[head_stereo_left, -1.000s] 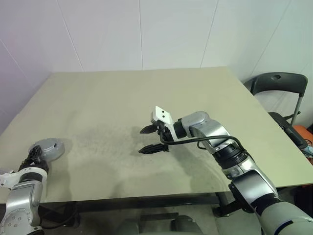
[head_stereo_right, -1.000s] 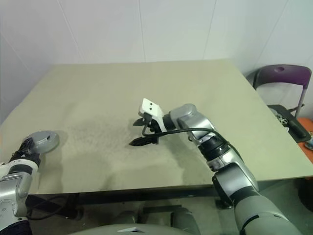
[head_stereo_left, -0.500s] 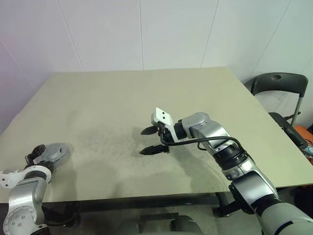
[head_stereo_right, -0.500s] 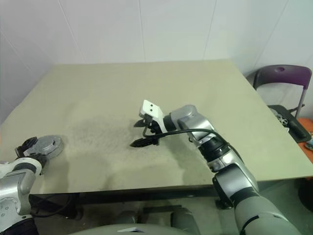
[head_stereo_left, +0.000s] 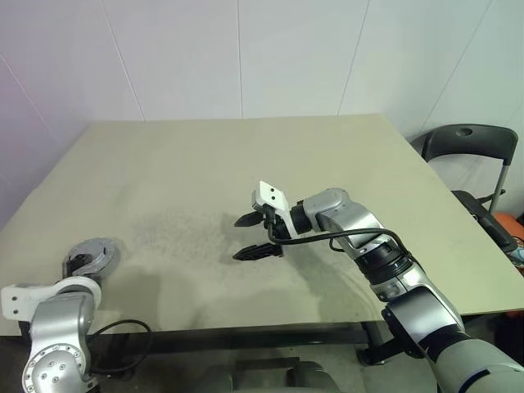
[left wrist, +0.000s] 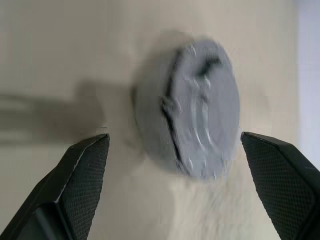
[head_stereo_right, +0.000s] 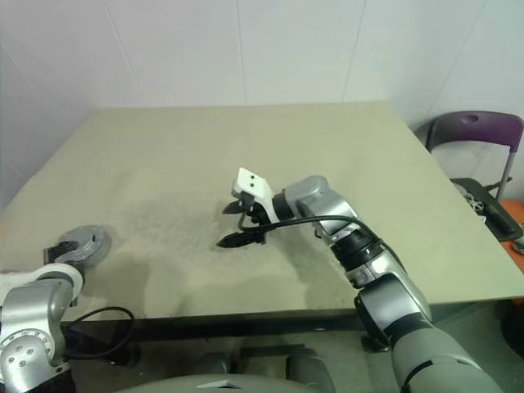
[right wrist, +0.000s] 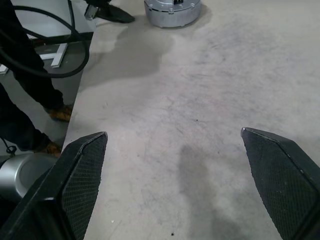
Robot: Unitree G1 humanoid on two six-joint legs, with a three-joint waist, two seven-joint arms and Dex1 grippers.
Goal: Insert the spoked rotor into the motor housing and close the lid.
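- A round, flat grey metal disc, the closed motor housing with its lid on, lies at the lower left of the left eye view, near the table's front edge.
- The beige table carries it.
- The left gripper has its black fingers spread wide, released, the disc lying free between and beyond them.
- The right gripper hovers mid-frame, fingers apart, grasping nothing.
- A dark chair stands at the right.

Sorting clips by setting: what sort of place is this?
Probably a plain indoor test room: a bare beige table, white panelled walls, a folding chair beside it, and one grey motor part.
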